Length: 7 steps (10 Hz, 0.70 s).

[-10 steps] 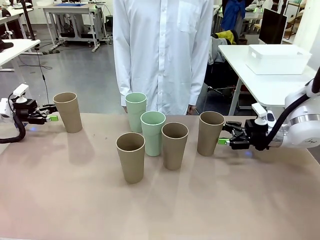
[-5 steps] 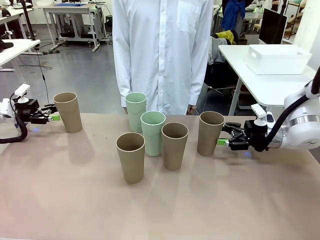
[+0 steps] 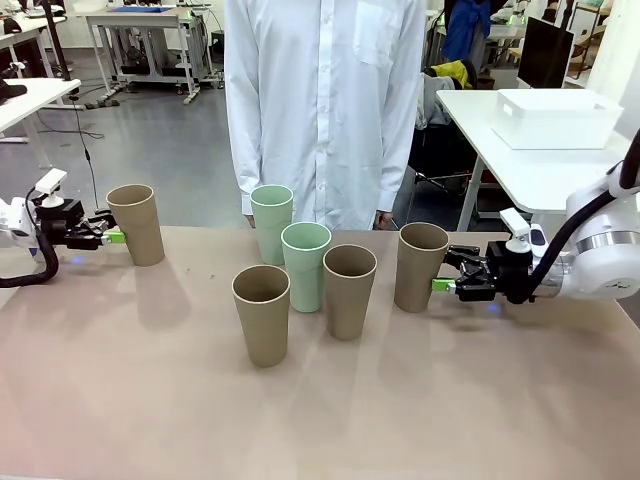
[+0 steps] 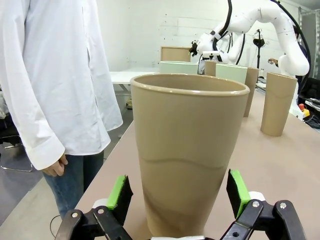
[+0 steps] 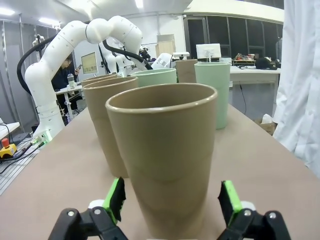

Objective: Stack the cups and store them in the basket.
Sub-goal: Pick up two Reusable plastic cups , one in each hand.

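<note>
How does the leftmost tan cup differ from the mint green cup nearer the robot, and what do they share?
The leftmost tan cup is brown; the nearer mint green cup is pale green. The tan cup stands apart, between the left gripper's open fingers; the mint cup stands among the middle cups, ungripped. Both stand upright, mouths up, same tapered shape.

Both arms are glossy white and rounded; the right arm (image 3: 605, 272) shows a silver band (image 3: 608, 240), the left arm (image 3: 12, 215) a looping black cable (image 3: 22, 280). Black jaws with silver screws carry bright green pads (image 4: 238, 192); small white cameras (image 3: 516, 222) top the wrists.
</note>
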{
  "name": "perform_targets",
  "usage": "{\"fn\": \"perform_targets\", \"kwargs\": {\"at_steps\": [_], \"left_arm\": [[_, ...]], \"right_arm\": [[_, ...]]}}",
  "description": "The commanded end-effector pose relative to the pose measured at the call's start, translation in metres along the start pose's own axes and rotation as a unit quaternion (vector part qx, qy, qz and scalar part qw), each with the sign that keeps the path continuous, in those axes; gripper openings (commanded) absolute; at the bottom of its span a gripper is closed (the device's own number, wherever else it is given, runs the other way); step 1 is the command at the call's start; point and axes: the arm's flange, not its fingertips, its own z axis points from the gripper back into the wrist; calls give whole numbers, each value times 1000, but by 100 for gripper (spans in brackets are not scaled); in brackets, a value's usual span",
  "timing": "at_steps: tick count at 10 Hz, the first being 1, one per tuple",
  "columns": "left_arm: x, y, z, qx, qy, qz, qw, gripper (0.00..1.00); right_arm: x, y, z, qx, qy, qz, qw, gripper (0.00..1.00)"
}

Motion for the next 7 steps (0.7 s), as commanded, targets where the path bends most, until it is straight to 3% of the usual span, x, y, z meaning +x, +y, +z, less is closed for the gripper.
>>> {"fn": "perform_targets", "kwargs": {"at_steps": [1, 7], "left_arm": [[-5, -10, -11, -2, 4, -13, 1000, 100], [-11, -7, -24, -9, -12, -10, 1000, 100]], "right_arm": [[2, 6, -14, -15, -5, -13, 1000, 100], [-4, 3, -36, -3, -14, -22, 1000, 100]]}}
